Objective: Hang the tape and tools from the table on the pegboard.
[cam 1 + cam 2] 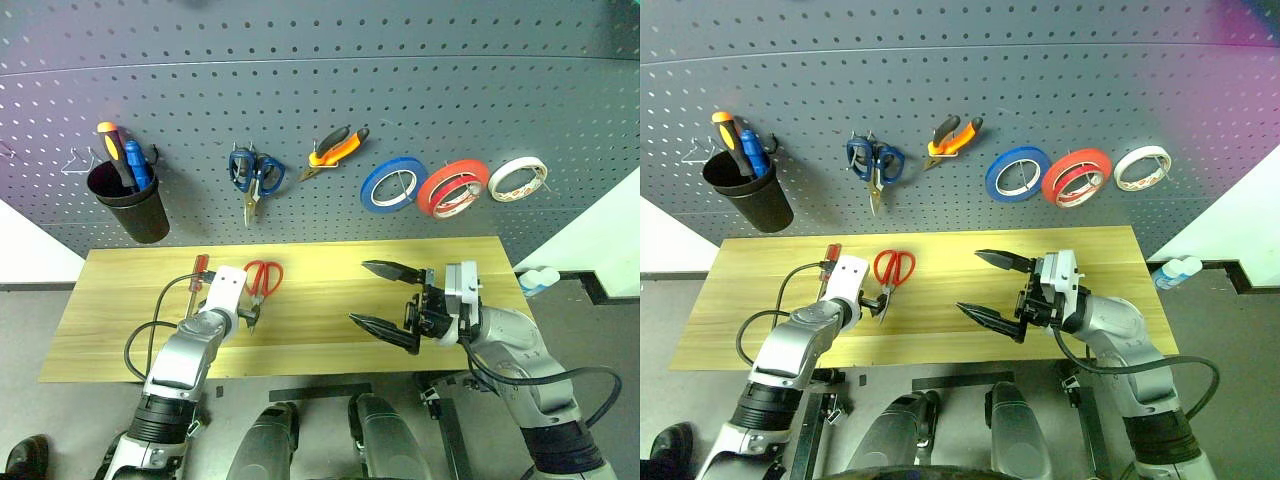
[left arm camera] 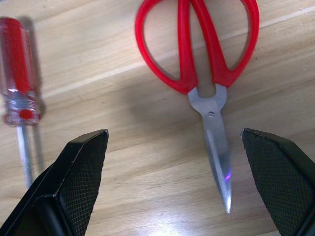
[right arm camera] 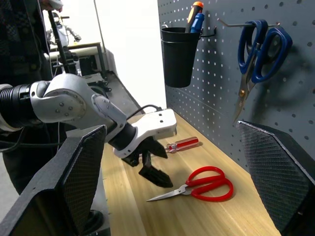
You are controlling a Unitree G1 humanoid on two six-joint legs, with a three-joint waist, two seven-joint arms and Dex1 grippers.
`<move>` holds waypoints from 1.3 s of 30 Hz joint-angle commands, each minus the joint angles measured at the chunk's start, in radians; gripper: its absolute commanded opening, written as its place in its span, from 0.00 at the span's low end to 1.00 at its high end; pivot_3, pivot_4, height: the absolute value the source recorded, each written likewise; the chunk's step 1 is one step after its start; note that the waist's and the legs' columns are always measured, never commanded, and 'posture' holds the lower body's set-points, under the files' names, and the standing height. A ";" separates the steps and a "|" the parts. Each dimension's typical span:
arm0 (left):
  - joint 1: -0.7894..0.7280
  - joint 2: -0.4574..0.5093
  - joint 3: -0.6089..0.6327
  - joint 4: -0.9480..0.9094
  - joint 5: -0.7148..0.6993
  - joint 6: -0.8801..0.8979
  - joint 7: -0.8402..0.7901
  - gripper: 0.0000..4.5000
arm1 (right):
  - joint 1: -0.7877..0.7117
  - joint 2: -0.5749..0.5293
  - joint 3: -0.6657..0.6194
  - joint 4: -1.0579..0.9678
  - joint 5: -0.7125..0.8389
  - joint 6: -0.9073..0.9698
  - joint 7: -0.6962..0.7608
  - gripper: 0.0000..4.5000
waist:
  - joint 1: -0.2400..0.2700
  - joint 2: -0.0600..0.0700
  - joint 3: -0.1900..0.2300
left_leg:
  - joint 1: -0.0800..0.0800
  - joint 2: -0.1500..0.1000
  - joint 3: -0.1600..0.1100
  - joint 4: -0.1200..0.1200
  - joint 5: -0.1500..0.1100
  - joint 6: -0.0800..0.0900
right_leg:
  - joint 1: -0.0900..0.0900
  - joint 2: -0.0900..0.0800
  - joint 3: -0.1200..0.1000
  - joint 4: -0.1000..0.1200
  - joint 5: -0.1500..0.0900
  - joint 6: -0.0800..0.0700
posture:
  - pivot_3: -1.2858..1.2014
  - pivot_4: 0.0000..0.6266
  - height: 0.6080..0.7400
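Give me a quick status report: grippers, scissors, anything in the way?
Left gripper open, poised over the red scissors' blades. Right gripper open, empty, above the table. Red scissors and screwdriver lie flat on the table. Nothing blocking.

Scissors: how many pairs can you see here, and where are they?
2. The red-handled scissors lie on the table, just ahead of the open left gripper. The blue-handled scissors hang on the pegboard, left of the pliers. None seem hidden.
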 commanded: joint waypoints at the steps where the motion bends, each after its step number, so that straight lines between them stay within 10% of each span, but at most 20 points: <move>1: -0.026 -0.015 0.018 0.041 0.009 -0.015 0.015 1.00 | -0.016 0.011 -0.001 -0.020 -0.005 -0.011 -0.012 0.99 | 0.000 0.000 0.000 | 0.000 0.000 0.000 0.000 0.000 0.000 | 0.000 0.000 0.000 0.000 0.000 0.000 | 0.47 0.36 1.00; 26: -0.154 -0.086 0.021 0.330 0.019 -0.098 0.019 1.00 | -0.034 0.016 0.001 -0.034 -0.028 0.007 -0.069 0.99 | -0.001 -0.001 0.001 | 0.000 0.000 0.000 0.001 0.000 0.001 | 0.000 0.000 0.000 0.000 0.000 0.001 | 0.46 0.42 1.00; 39: -0.134 -0.119 0.082 0.317 -0.007 -0.017 0.043 0.10 | -0.047 0.014 -0.009 -0.019 -0.041 -0.001 -0.086 1.00 | -0.003 -0.001 0.001 | 0.000 0.000 0.000 0.001 0.000 0.000 | 0.000 0.000 0.000 0.000 0.000 0.001 | 0.46 0.41 1.00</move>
